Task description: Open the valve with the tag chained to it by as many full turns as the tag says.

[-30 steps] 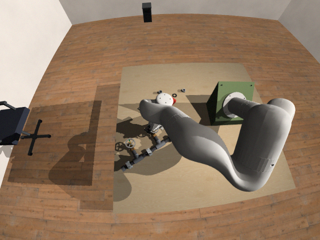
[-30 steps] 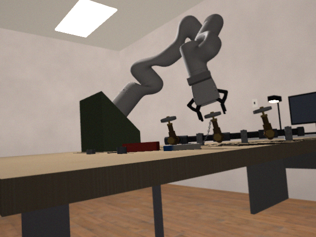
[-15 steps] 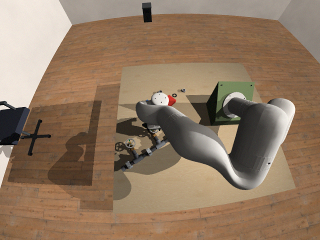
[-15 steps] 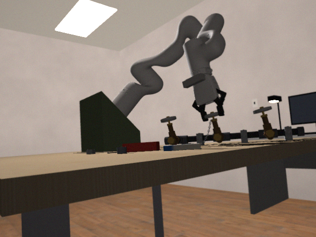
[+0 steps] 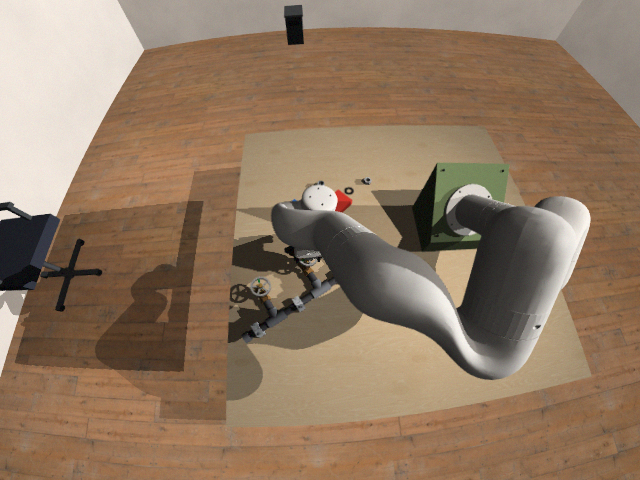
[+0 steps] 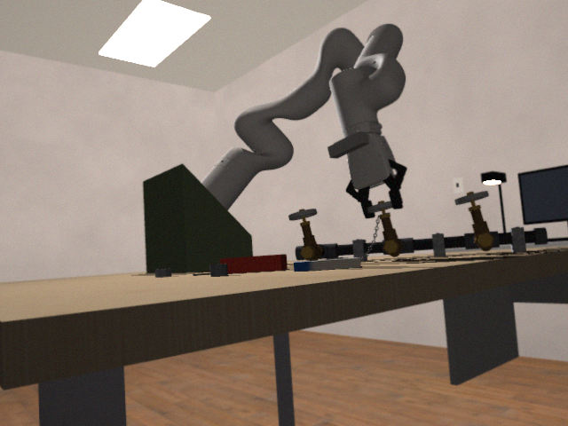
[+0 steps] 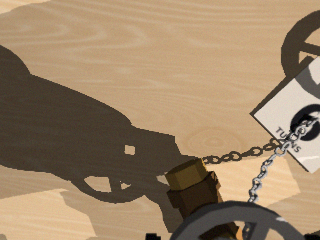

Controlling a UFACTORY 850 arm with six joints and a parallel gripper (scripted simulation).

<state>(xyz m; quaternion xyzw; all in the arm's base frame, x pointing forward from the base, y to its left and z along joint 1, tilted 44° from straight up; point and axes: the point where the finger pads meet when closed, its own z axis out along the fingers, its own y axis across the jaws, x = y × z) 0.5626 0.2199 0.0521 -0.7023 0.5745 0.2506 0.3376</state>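
Three brass valves with grey handwheels stand on a dark pipe along the table. The left valve and the right valve stand free. The middle valve has a chain hanging from it. My gripper is open just above the middle valve's handwheel, which shows at the bottom edge of the wrist view. The chain runs to a white tag lying on the table; its printed word is partly cut off and the number is hidden. In the top view the arm hides an end valve and part of the middle valve; one handwheel shows.
A green base block holds the arm. A red block, a blue-grey flat piece, a white disc and small dark fittings lie on the table. A monitor and lamp stand beyond the pipe's right end.
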